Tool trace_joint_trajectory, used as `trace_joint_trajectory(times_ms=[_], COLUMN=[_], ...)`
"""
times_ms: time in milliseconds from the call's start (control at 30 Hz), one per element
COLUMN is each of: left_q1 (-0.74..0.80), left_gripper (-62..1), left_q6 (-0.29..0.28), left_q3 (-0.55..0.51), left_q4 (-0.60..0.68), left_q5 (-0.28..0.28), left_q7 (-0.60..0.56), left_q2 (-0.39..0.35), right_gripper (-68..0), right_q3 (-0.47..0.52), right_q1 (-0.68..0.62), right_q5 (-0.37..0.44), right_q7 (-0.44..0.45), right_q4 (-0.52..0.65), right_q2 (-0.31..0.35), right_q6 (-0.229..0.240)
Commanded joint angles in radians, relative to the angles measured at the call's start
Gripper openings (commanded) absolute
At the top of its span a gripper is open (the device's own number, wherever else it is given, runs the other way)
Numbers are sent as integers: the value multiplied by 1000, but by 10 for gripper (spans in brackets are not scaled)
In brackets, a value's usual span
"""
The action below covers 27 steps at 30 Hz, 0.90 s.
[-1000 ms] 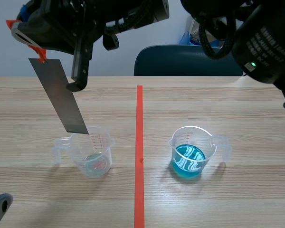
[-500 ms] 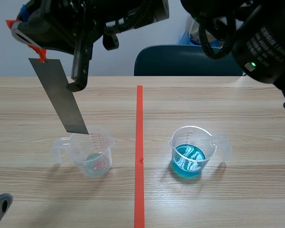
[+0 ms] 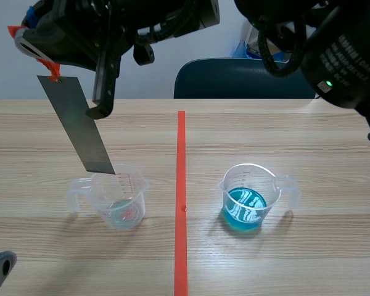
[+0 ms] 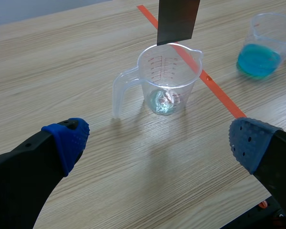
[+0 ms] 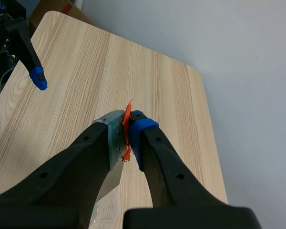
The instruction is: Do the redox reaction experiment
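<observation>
Metal strip (image 3: 80,126), judged stiff, light and slick, hangs below the right tool (image 5: 127,128), which pinches the orange ribbon at its top end (a sound hold), lower edge at the rim of the beaker (image 4: 169,78) ahead of the spread left tool (image 4: 158,140).

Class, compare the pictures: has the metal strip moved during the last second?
No. The metal strip has not shifted: its lower edge stays over the rim of the left cup, tilted as before.
</observation>
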Motion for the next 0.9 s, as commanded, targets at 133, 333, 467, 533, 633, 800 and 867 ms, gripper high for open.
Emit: trace_joint_trajectory(times_ms=[133,333,467,533,633,800,867], left_q1=[-5,-5,-5,-5,-5,-5,-5], left_gripper=[14,14,14,14,14,14,14], left_q6=[-1,-1,-1,-1,-1,-1,-1], left_q3=[-2,-2,-2,-2,-2,-2,-2], left_q4=[16,16,16,16,16,16,16], left_q5=[-4,-4,-4,-4,-4,-4,-4], left_q7=[-14,-14,-14,-14,-14,-14,-14], left_q2=[3,3,3,3,3,3,3], right_gripper=[-669,-669,-669,-669,-669,-669,-669], right_q3=[8,8,8,8,8,8,8], right_q1=[26,25,25,25,25,25,23], right_q5=[7,6,3,3,-10,-44,-49], right_q7=[12,12,13,21,54,103,128], right_q4=[10,10,0,-18,-56,-105,-124], right_q2=[-3,-3,-3,-3,-3,-3,-3], right_q6=[6,6,6,6,6,6,6])
